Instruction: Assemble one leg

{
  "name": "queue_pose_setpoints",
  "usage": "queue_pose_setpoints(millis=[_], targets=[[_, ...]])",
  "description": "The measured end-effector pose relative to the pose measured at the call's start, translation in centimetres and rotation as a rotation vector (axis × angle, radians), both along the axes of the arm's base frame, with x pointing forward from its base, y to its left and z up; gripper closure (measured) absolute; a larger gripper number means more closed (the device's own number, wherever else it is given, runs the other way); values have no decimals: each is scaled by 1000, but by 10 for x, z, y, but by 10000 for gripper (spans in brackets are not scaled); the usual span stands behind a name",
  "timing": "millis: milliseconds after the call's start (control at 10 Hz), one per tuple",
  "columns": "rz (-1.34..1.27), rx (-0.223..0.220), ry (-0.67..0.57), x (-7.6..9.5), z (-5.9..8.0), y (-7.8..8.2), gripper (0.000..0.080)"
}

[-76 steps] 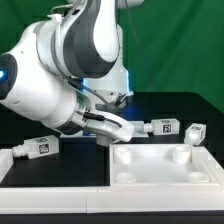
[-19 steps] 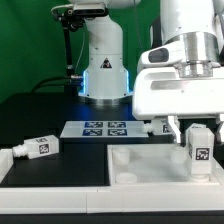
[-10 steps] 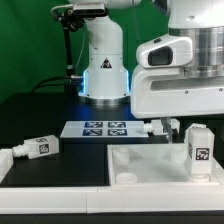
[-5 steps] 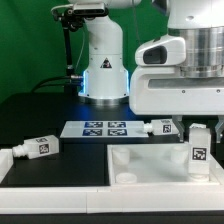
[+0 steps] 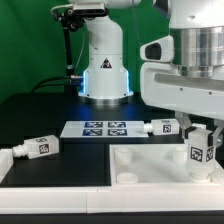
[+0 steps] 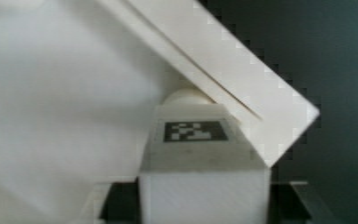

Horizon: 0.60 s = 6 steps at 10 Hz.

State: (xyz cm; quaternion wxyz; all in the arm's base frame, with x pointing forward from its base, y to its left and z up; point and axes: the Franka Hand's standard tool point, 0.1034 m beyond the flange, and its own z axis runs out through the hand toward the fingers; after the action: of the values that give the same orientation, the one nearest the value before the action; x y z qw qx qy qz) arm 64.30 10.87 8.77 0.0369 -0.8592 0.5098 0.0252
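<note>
My hand (image 5: 203,137) pinches the leg (image 5: 201,152) by its blocky tagged end, upright over the frame (image 5: 160,165) near the bench's right edge. It seems light, stiff, slightly slippery plastic.

The robot is all smooth, glossy white shells with rounded edges, its base (image 5: 103,62) a stout white column with a band of blue light glowing near its foot. A black cable (image 5: 68,60) loops beside that column, from the dark fitting on top down toward the base. Up close, the big boxy white housing of the end effector (image 5: 203,135) sits under a grey ribbed collar (image 5: 196,45).
</note>
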Motion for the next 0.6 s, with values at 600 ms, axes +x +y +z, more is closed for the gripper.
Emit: queue_pose_setpoints(millis=[600], targets=[[-322,-5,-16,-2,-1,1,514]])
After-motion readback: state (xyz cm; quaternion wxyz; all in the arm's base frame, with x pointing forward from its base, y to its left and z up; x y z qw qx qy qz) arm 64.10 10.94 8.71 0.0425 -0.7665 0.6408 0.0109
